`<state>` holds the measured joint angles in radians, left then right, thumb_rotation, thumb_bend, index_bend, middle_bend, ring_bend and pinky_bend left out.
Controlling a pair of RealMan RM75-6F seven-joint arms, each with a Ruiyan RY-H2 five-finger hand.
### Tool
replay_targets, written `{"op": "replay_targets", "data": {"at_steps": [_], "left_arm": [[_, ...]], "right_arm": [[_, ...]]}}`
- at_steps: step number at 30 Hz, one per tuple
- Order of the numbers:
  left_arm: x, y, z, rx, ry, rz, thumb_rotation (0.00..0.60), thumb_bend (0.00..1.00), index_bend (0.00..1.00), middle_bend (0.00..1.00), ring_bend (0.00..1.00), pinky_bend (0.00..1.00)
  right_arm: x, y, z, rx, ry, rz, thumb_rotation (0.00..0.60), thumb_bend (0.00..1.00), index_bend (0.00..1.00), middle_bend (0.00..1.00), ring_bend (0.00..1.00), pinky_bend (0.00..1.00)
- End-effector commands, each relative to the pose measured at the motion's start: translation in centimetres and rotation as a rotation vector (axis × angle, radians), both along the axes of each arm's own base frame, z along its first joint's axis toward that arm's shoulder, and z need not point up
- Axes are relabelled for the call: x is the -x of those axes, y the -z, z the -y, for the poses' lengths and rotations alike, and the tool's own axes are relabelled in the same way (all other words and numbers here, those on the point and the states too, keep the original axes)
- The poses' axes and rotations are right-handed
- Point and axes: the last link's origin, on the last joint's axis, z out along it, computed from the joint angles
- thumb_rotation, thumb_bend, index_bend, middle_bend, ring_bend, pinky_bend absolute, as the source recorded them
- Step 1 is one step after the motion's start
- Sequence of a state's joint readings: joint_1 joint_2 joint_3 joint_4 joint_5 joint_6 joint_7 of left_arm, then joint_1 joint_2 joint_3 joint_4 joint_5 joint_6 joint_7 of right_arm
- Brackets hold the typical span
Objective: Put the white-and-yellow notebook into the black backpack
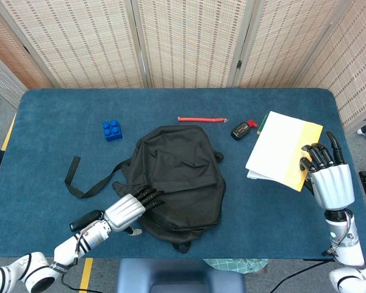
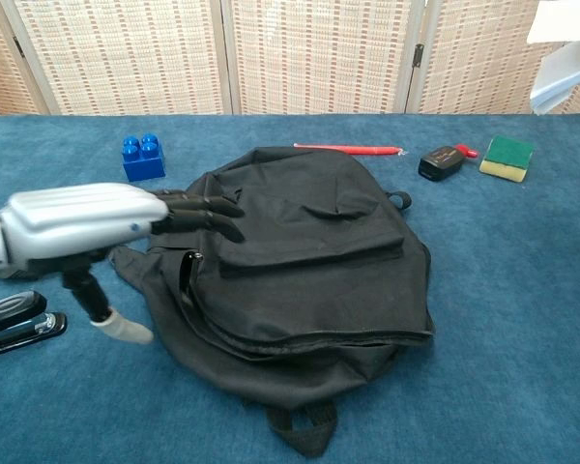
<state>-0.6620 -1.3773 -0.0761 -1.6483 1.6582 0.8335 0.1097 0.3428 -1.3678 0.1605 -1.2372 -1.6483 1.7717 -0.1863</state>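
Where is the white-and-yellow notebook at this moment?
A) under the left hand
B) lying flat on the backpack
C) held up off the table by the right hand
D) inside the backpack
C: the right hand holds the notebook raised at the table's right side, apart from the backpack.

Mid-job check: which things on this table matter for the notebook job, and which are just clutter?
Job: white-and-yellow notebook held up by right hand; black fabric backpack; left hand at its left edge.

Clutter: blue toy brick, red pen, green sponge, black stapler, small black-and-red gadget.
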Motion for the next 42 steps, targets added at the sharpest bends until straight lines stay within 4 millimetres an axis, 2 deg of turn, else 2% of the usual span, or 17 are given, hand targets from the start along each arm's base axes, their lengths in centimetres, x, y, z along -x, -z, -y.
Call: {"op": "replay_targets", "data": {"at_steps": [1,5,12,26,29,34,42], "left_arm": [[-1.0,2.0,-0.8,0.003,0.010,-0.034,0.600,0.20,0.18,0.05,0.06,0.00],[-1.5,3.6,-1.4,0.013,-0.023,-0.050,0.600,0.20,0.20,0.06,0.07,0.00],[-1.9,4.9,-1.9,0.052,-0.105,-0.037,0.600,0.20,0.22,0.06,0.07,0.00],[-3.3,5.3,-3.0,0.062,-0.169,0.019,0.600,0.24,0.30,0.09,0.09,0.00],[-3.4,5.4,-3.1,0.065,-0.179,0.026,0.600,0.28,0.34,0.10,0.10,0.00],[-3.5,5.6,-3.4,0.076,-0.255,0.090,0.600,0.39,0.47,0.16,0.14,0.00],[-3.1,6.2,-3.5,0.073,-0.352,0.162,0.600,0.51,0.63,0.25,0.21,0.00]], "right_arm": [[0.2,0.1,0.0,-0.005,0.003,0.001,0.600,0.45,0.71,0.44,0.35,0.12],[0.5,0.1,0.0,-0.005,0.012,0.004,0.600,0.45,0.71,0.43,0.35,0.12],[1.0,0.2,0.0,-0.007,0.023,0.013,0.600,0.45,0.71,0.44,0.35,0.12],[1.3,0.2,0.0,-0.009,0.037,0.016,0.600,0.45,0.71,0.43,0.35,0.12],[1.4,0.3,0.0,-0.010,0.039,0.014,0.600,0.45,0.71,0.44,0.35,0.12],[1.5,0.3,-0.1,-0.013,0.040,0.018,0.600,0.45,0.71,0.43,0.35,0.12],[1.3,0.2,-0.4,-0.009,0.018,0.034,0.600,0.45,0.71,0.43,0.35,0.12]]}}
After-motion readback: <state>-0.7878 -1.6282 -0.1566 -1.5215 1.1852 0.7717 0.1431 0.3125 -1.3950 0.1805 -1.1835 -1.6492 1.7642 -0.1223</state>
